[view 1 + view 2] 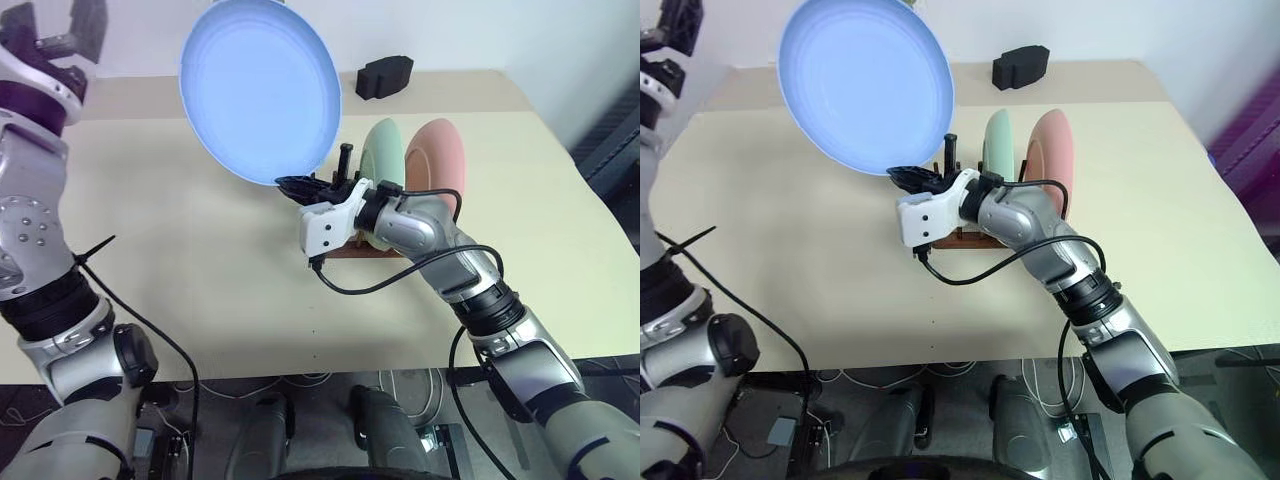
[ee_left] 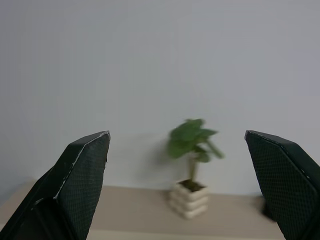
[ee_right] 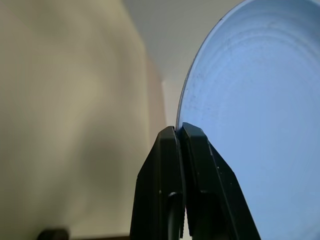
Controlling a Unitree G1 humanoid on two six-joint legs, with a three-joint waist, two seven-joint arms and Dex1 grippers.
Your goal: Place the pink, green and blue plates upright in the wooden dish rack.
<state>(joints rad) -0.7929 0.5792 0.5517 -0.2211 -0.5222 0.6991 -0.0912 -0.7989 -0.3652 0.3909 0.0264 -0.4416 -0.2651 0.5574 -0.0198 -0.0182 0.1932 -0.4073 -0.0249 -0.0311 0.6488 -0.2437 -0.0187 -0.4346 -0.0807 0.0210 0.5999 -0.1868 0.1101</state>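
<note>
- Right gripper (image 1: 908, 178): clenched on the lower rim of the blue plate (image 1: 865, 85), which it holds raised above the table (image 1: 790, 260), face tilted toward the robot. The right wrist view confirms both fingers pinching the rim edge-on.
- Left gripper (image 2: 177, 185): released, jaws standing wide with nothing between them, raised at the far left and well apart from the plate.
- Wooden dish rack (image 1: 365, 246): sits on the table right of centre, largely hidden behind the right wrist. The green plate (image 1: 383, 150) and pink plate (image 1: 437, 160) stand upright in it, green to the left of pink.
- Judged stage: two of three plates are racked; the blue plate remains to be seated, most likely in a free slot left of the green one.
- Advice for this step: turn the plate edge-on, parallel to its neighbours, before lowering. Bring the lower rim down between two pegs, clear of the green plate.
- Risk: a one-sided pinch on a wide plate may let it pivot; move slowly and release only once the rim rests on the rails.
</note>
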